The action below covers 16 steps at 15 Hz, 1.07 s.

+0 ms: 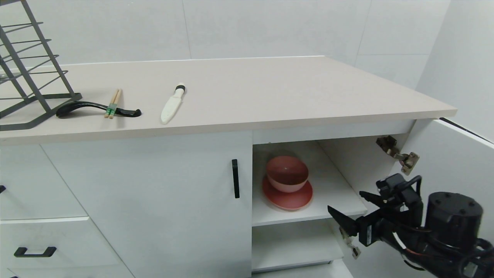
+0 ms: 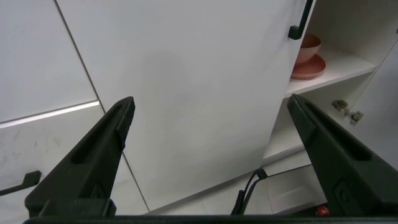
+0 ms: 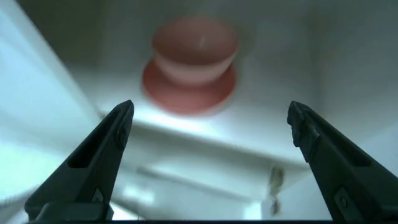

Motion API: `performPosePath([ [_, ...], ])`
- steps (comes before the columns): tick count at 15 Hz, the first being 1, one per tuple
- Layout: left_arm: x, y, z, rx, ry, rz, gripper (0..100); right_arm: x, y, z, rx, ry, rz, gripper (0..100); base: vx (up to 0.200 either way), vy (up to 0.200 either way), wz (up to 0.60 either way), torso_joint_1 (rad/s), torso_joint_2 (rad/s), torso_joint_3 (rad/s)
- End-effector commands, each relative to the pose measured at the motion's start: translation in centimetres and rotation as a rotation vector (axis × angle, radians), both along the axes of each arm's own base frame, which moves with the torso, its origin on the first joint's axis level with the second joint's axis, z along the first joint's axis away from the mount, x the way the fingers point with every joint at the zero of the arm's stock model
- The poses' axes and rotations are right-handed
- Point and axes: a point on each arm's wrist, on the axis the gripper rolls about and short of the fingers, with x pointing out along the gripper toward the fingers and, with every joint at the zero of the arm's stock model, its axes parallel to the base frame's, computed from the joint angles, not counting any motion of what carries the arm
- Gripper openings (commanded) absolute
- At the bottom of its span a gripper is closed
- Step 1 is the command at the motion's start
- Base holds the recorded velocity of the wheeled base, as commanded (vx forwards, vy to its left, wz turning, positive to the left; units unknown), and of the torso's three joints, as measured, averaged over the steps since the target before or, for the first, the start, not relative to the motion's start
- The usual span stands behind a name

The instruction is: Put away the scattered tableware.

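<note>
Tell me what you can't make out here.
- Grey wire rack, head view: cut off by the left edge.
- Pink bowl on the red plate, right wrist view: blurred, no detail.
- Same bowl, left wrist view: partly behind the white cabinet door.
- Lower cabinet shelf, head view: part hidden by the open right gripper.

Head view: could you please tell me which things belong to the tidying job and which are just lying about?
Job: chopsticks, knife and black spoon on the counter; bowl on plate in the open cupboard.
Just there: wire rack, drawer handle.
</note>
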Motion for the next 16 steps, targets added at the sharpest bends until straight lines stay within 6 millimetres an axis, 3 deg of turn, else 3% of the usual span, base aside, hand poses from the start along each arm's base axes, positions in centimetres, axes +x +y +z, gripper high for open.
performPosePath([
  [1,0.0,0.0,0.0,0.0,0.004,0.001,100,-2.2,-1.0,4.1,0.066,-0.173,-0.04,100,0.0,0.0,0.0,0.0,0.0,0.0],
  [5,0.0,0.0,0.0,0.009,-0.002,0.01,100,-4.4,-2.5,7.4,0.122,-0.317,-0.083,100,0.0,0.0,0.0,0.0,0.0,0.0],
  [7,0.0,0.0,0.3,0.013,-0.025,0.022,100,-6.4,-4.0,9.1,0.147,-0.391,-0.123,100,0.0,0.0,0.0,0.0,0.0,0.0],
  [8,0.1,0.1,0.4,0.013,-0.036,0.032,100,-8.5,-5.2,10.0,0.155,-0.425,-0.148,100,0.0,0.0,0.0,0.0,0.0,0.0],
  [16,0.1,0.1,-0.2,0.024,0.014,0.036,100,-18.1,-8.6,11.9,0.129,-0.433,-0.204,100,0.0,0.0,0.0,0.0,0.0,0.0],
])
